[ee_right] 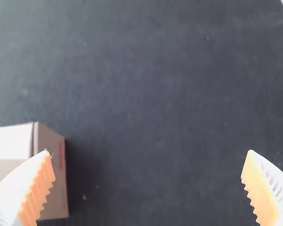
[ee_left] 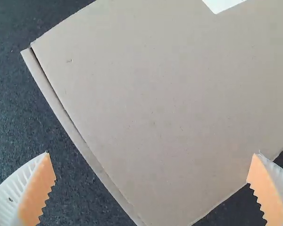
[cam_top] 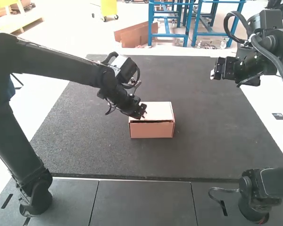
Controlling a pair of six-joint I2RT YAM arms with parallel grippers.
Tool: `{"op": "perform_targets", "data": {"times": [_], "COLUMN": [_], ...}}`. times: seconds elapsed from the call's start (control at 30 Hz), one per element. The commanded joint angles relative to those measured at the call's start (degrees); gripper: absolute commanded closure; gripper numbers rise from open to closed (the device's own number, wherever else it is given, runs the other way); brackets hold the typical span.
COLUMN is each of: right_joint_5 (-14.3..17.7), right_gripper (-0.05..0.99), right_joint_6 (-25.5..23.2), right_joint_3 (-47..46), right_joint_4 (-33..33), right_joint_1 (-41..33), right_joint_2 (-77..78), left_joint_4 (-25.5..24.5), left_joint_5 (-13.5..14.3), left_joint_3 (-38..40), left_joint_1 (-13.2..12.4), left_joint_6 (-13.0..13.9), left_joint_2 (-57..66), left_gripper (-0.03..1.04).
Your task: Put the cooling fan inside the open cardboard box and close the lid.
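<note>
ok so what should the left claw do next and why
Probably press the left claw gently down on the lid. The lid already lies flat over the cardboard box, and the open claw sits over its left corner, so a light push should seat it. The right claw hangs open off to the side.

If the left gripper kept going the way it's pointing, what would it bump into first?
The cardboard box, right on its closed top. The left gripper points down at it with its jaws open, and the flat cardboard lies straight ahead. It looks close, though the exact depth is hard to judge.
</note>
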State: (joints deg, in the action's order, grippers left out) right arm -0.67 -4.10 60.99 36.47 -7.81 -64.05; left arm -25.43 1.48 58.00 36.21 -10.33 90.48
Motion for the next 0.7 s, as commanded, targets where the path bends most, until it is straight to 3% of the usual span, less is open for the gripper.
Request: {"op": "perform_targets", "data": {"times": [0.0,0.23,0.47,0.67], "right_joint_5": [-0.74,-1.00,-1.79,-2.94], "right_gripper": [0.03,0.03,0.03,0.03], "right_joint_6": [-0.21,-0.21,-0.21,0.23], "right_joint_3": [0.88,1.06,0.53,-0.08], "right_joint_4": [0.01,0.53,0.71,0.45], "right_joint_1": [0.26,0.26,0.26,0.26], "right_joint_2": [1.65,1.74,1.74,1.74], "left_joint_4": [1.44,2.40,-0.85,-2.34], "left_joint_5": [0.63,2.74,2.83,-0.07], "left_joint_3": [-1.84,-1.66,10.21,15.74], "left_joint_1": [0.53,0.18,-2.90,-6.15], "left_joint_6": [0.40,1.19,2.15,0.40], "left_joint_2": [-0.56,-1.62,-9.88,-16.39], "left_gripper": [0.05,0.05,0.05,0.05]}}
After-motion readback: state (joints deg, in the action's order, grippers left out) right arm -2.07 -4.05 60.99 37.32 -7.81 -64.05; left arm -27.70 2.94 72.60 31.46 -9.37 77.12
